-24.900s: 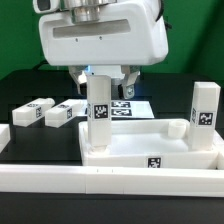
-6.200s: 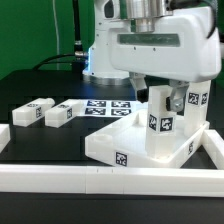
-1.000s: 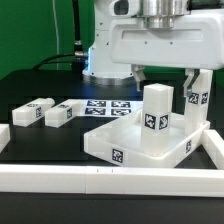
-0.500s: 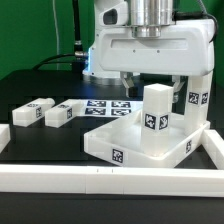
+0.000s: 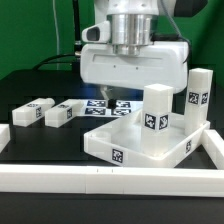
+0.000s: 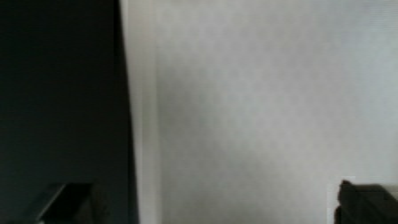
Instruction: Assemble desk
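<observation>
The desk top (image 5: 130,142), a white rimmed tray, lies turned at an angle on the black table. Two white tagged legs stand upright on it, one near the front (image 5: 157,112) and one at the back on the exterior view's right (image 5: 198,100). Two more legs (image 5: 32,111) (image 5: 62,114) lie loose on the exterior view's left. My gripper (image 5: 122,95) hangs over the tray's back left part, clear of both upright legs. In the wrist view my gripper (image 6: 217,205) is open, its dark fingertips (image 6: 68,205) wide apart, the left over the black table and the right over a white surface (image 6: 267,100), with nothing between them.
The marker board (image 5: 108,106) lies flat behind the tray. A long white rail (image 5: 100,181) runs along the table's front and turns up the exterior view's right side (image 5: 213,150). A green wall stands behind.
In the last second my gripper has moved toward the exterior view's left, away from the right-hand upright leg, and stays open. The legs and tray have not moved in that time.
</observation>
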`<state>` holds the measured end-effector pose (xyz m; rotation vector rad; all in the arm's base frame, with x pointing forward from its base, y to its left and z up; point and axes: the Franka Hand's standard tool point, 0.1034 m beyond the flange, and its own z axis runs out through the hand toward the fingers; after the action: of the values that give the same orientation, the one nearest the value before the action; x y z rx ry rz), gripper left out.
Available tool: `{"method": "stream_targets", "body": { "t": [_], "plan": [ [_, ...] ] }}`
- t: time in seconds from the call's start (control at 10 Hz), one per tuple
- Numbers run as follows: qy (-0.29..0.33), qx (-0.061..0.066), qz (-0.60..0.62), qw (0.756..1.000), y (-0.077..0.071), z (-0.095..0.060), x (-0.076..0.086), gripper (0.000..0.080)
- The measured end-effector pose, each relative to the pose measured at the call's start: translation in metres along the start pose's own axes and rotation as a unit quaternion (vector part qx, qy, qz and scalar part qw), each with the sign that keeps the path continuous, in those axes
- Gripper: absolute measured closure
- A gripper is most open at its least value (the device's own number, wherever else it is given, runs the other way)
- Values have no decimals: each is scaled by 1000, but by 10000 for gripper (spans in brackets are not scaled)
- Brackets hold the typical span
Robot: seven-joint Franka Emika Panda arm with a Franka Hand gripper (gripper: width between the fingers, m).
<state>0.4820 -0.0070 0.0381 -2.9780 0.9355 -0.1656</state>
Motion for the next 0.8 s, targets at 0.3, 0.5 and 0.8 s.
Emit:
{"method": "stream_targets", "body": {
  "t": [0.3, 0.5, 0.8],
  "plan": [
    [-3, -16, -6, 1000, 13, 22, -2, 150],
    [-3, -18, -9, 1000, 14, 24, 2, 150],
    [3, -16, -12, 1000, 16, 21, 15, 442]
  ]
}}
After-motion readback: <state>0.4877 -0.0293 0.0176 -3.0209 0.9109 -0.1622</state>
